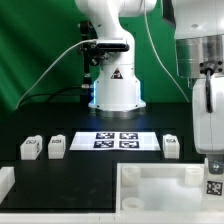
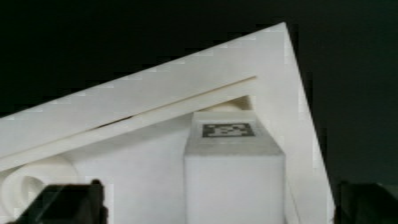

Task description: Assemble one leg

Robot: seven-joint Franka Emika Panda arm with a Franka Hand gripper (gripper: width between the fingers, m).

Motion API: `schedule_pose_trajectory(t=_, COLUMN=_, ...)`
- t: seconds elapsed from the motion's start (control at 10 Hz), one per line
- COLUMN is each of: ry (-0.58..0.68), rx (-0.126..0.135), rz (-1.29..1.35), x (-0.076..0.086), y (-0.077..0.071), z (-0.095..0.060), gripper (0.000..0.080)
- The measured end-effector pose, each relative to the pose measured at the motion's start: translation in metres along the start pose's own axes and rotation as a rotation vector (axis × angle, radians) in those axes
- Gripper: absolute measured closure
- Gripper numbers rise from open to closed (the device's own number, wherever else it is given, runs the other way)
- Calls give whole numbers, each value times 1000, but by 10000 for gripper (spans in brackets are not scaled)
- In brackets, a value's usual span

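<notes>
The gripper [image 1: 213, 165] is cut off by the exterior view's right edge, so its jaw state cannot be told; the tabletop [image 1: 150, 187] runs off the bottom edge; a white part [image 1: 5, 181] is clipped at that view's left edge; in the wrist view the fingertips [image 2: 68, 203] are dark, blurred shapes, and the leg [image 2: 235, 170] runs off the frame.

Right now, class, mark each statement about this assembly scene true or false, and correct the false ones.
1. The marker board lies flat on the table. True.
2. Two legs stand together on the exterior view's left. True.
3. The tabletop is black. False: it is white.
4. The gripper is over the marker board. False: it is at the exterior view's right, above the tabletop.
5. The wrist view shows a tagged leg against the tabletop. True.
</notes>
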State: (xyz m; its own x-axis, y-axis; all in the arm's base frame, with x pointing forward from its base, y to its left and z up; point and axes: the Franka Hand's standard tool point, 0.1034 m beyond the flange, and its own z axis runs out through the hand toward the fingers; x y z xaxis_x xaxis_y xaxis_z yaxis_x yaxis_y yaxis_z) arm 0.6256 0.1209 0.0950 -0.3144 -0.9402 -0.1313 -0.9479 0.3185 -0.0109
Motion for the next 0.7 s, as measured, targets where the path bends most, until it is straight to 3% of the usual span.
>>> schedule_pose_trajectory(t=0.7, ry=2, rx=-3, rz=0, x=1, y=1, z=2, gripper=150)
